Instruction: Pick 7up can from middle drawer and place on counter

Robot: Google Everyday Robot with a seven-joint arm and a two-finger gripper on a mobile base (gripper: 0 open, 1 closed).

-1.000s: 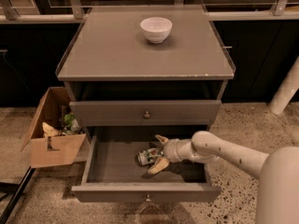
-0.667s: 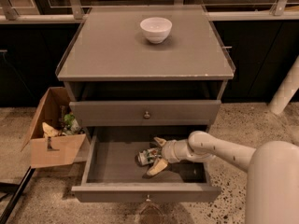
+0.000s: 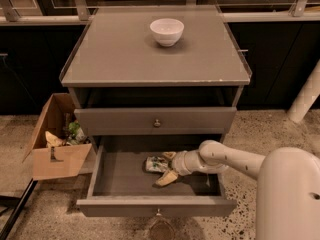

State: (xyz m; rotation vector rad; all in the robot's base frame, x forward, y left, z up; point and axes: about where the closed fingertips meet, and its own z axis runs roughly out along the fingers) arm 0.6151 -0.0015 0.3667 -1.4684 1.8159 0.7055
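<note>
End effector (image 3: 163, 168) inside middle drawer (image 3: 121, 174); 7up can (image 3: 155, 163) lies flat, seemingly left-right.

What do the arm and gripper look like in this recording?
Smooth off-white arm of rounded tubular segments, no visible cables. The gripper, inside the middle drawer by the 7up can, has two pale yellowish fingers.
</note>
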